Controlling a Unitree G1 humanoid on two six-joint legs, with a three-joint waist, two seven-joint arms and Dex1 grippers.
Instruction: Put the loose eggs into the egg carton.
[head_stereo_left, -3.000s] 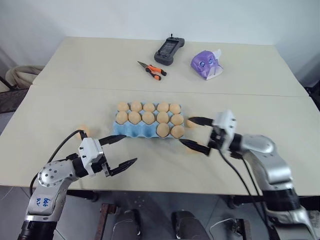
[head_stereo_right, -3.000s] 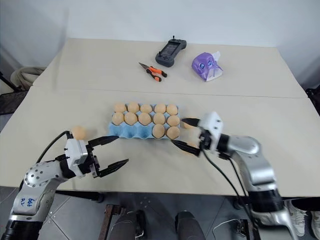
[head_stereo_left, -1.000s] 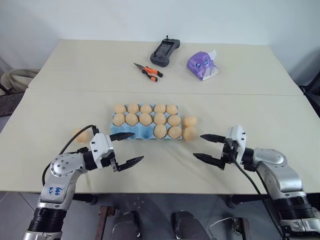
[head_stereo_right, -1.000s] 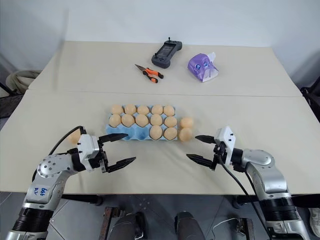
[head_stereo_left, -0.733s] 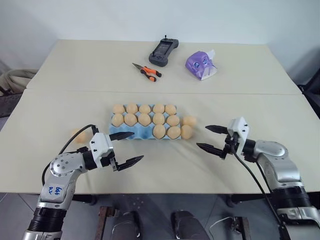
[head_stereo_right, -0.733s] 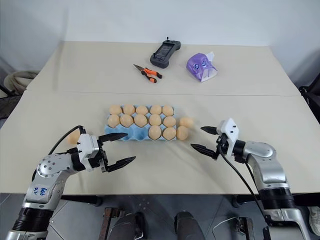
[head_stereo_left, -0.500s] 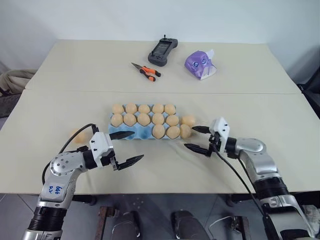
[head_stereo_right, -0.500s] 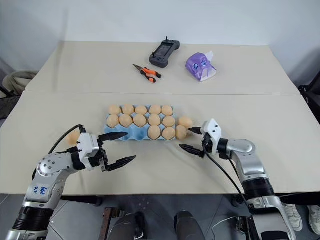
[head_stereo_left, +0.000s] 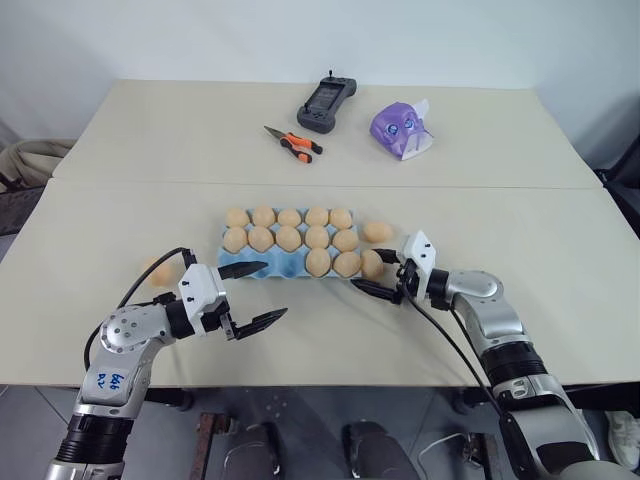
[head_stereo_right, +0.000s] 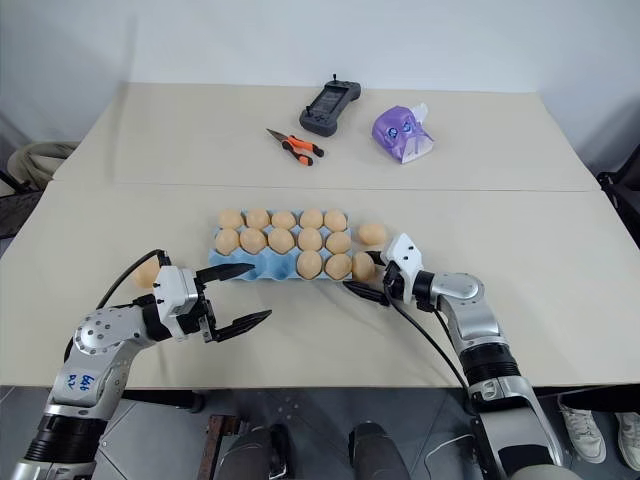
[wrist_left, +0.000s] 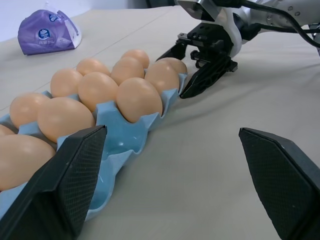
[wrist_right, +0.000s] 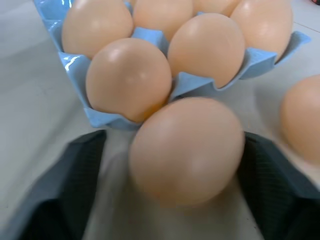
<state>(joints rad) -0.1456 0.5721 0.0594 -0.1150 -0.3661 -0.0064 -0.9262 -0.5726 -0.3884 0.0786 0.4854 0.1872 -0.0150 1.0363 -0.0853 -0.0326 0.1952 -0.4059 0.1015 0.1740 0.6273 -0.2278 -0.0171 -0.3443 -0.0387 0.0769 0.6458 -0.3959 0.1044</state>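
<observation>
The light-blue egg carton (head_stereo_left: 268, 266) lies mid-table, its two far rows full and two eggs at the right end of the near row. A loose egg (head_stereo_left: 372, 264) rests on the table against the carton's right end. My right gripper (head_stereo_left: 375, 273) straddles it, with one finger (wrist_right: 265, 185) against the egg (wrist_right: 187, 150) and a gap at the other. A second loose egg (head_stereo_left: 377, 232) lies just behind. A third loose egg (head_stereo_left: 160, 272) sits left of the carton. My left gripper (head_stereo_left: 258, 295) hovers open and empty before the carton's near-left corner.
At the far side of the table lie orange-handled pliers (head_stereo_left: 293, 144), a black handheld controller (head_stereo_left: 326, 100) and a purple packet (head_stereo_left: 401, 130). A seam (head_stereo_left: 500, 187) runs across between the two tabletops.
My right gripper has travelled left to the carton's right end, come around the loose egg there, and its fingers have narrowed. The left arm has kept still.
</observation>
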